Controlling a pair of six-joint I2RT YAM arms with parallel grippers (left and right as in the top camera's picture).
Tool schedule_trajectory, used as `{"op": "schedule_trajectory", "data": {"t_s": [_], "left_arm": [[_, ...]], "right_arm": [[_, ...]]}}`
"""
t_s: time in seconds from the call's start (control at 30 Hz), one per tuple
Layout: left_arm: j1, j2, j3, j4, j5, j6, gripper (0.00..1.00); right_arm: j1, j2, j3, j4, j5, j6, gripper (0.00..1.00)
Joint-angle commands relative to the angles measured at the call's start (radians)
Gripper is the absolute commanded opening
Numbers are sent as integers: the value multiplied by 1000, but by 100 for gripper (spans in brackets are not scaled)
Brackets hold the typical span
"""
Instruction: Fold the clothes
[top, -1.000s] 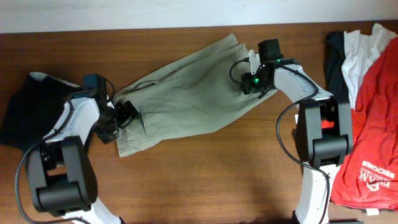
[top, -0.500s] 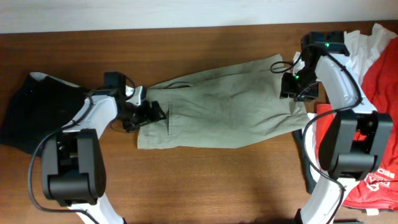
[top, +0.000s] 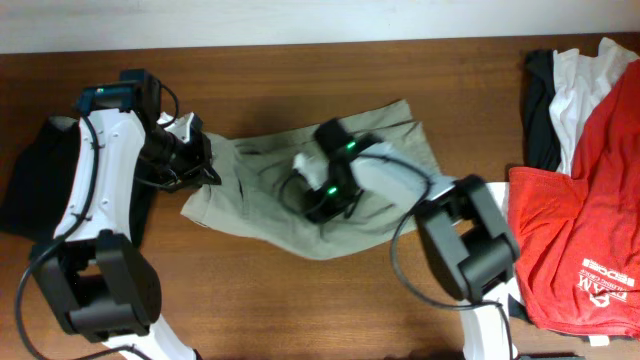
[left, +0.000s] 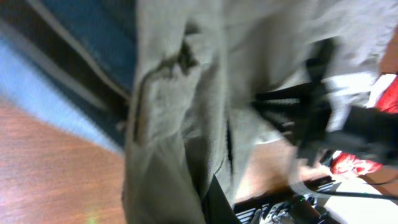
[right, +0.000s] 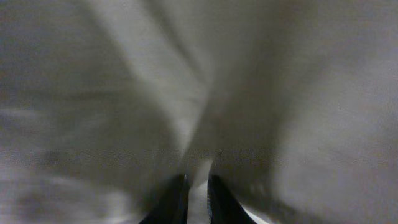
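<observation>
The khaki shorts (top: 380, 150) lie bunched and partly doubled over across the middle of the table. My left gripper (top: 203, 163) is shut on their left end; the left wrist view is filled with hanging khaki cloth (left: 180, 99) and shows one dark finger (left: 219, 205) at the bottom. My right gripper (top: 316, 200) reaches over to the middle of the shorts. Its two dark fingers (right: 176, 202) stand close together with a small gap between them.
A red printed T-shirt (top: 585, 250) lies at the right edge, with a white garment (top: 582, 85) and a black one (top: 540, 100) behind it. Another black garment (top: 35, 185) lies at the far left. The right arm's base (top: 475, 250) stands just right of the shorts.
The shorts were stretched flat between both grippers. Now my right gripper has swung left to the middle, and my left gripper has closed on the left end.
</observation>
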Motion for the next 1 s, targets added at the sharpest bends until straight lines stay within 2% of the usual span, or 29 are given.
{"op": "schedule_trajectory", "data": {"t_s": [0.0, 0.07, 0.1, 0.13, 0.23, 0.3, 0.37, 0.43, 0.5, 0.67, 0.7, 0.73, 0.77, 0.87, 0.9, 0.97], "left_arm": [[5, -117, 42, 3, 69, 10, 0], [5, -172, 47, 23, 70, 10, 0], [5, -195, 47, 35, 68, 10, 0], [4, -204, 47, 36, 42, 10, 0], [4, -205, 45, 32, -2, 10, 0], [4, -205, 45, 33, -1, 9, 0], [-10, -205, 45, 53, 39, 5, 0], [-102, -205, 45, 102, 66, 5, 0], [-274, -194, 45, 207, 55, -49, 0], [-555, -43, 44, 411, 52, -100, 2], [-595, 5, 44, 480, 53, -100, 25], [-605, 23, 44, 520, 51, -99, 52], [-594, 23, 45, 551, 51, -91, 67], [-502, 20, 81, 554, 35, -84, 71], [-450, 22, 77, 554, -29, -84, 76], [-380, 37, 76, 555, -91, -85, 86]], "right_arm": [[130, 26, -3, 124, -57, -3, 18], [157, 26, 5, 167, -50, -3, 21], [139, 19, 40, 127, 6, -4, 22], [98, -4, 88, 45, 76, -4, 28], [-121, -53, 248, -196, 264, -15, 33], [-278, -41, 224, -294, 295, -15, 33], [-384, -34, 110, -297, 295, -46, 33], [-422, -34, -55, -227, 294, -46, 33], [-416, -34, -145, -180, 291, -40, 33], [-420, -36, -138, -212, 291, -28, 27], [-430, -45, -117, -249, 294, -29, 27], [-452, -61, -90, -288, 341, 9, 28], [-507, -95, -32, -346, 405, 68, 30], [-672, -193, 162, -484, 412, 102, 33], [-713, -235, 245, -537, 381, 91, 36], [-705, -261, 263, -549, 275, 20, 40]]}}
